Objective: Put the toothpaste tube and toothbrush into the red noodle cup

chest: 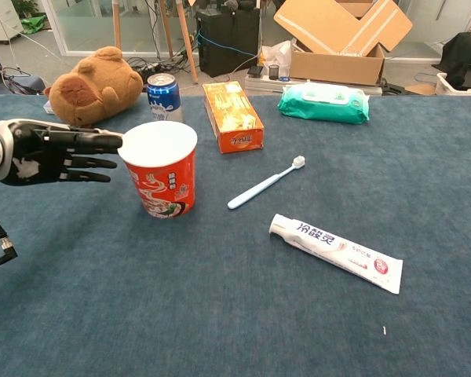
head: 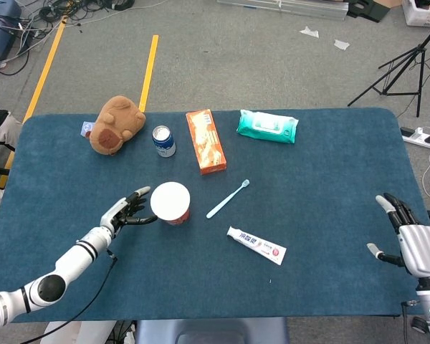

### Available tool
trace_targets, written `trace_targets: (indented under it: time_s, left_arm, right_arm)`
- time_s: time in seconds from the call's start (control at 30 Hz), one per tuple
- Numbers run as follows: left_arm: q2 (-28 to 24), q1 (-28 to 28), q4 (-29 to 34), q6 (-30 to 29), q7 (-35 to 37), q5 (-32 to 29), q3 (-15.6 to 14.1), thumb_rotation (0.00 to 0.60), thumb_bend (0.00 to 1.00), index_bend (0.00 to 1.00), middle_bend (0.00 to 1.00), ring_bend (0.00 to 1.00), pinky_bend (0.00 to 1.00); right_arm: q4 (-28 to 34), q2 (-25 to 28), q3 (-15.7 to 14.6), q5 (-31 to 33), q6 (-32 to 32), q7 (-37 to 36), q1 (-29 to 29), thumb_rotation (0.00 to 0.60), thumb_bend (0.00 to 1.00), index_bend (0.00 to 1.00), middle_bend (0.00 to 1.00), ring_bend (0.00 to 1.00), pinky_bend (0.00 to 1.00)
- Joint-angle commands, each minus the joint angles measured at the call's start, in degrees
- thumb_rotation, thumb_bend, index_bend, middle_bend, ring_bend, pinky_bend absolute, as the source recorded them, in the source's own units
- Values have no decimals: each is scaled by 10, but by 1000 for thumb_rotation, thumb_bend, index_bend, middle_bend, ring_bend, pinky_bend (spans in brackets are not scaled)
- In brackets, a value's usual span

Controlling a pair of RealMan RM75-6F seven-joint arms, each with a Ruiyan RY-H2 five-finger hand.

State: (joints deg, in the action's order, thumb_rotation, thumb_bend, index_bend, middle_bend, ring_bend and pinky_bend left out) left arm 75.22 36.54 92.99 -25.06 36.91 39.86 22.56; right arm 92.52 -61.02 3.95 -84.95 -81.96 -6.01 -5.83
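Observation:
The red noodle cup [head: 170,203] [chest: 160,169] stands upright, its open mouth up, left of centre. A light blue toothbrush [head: 227,198] [chest: 265,183] lies diagonally just to its right. The white toothpaste tube [head: 256,245] [chest: 337,251] lies flat nearer the front. My left hand [head: 126,210] [chest: 51,151] is open beside the cup's left side, fingertips reaching its rim; whether they touch is unclear. My right hand [head: 410,239] hangs open at the far right table edge, holding nothing, seen only in the head view.
Along the back stand a brown plush toy [head: 115,125], a blue can [head: 163,140], an orange box [head: 206,140] and a green wipes pack [head: 267,126]. The blue table's front edge [head: 215,314] runs well in front of the tube.

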Motion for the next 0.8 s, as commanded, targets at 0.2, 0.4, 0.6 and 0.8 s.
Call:
trace_targets:
  time_s: [0.2, 0.4, 0.6, 0.8]
  left_arm:
    - [8, 4, -1, 6, 3, 2, 0, 600, 0, 0, 0, 0, 3]
    - [14, 6, 0, 12, 7, 4, 3, 600, 0, 0, 0, 0, 3]
    - [17, 7, 6, 18, 9, 8, 4, 600, 0, 0, 0, 0, 3]
    - [18, 9, 13, 20, 8, 10, 2, 600, 0, 0, 0, 0, 3]
  right_arm:
    - [-2, -1, -1, 0, 0, -2, 1, 600, 120, 105, 83, 109, 437]
    - [-3, -3, -2, -1, 2, -3, 0, 600, 120, 105, 83, 109, 437]
    - [-4, -3, -2, -2, 1, -4, 1, 600, 119, 105, 83, 109, 437]
    - [-6, -4, -3, -2, 1, -6, 1, 600, 120, 105, 83, 109, 437]
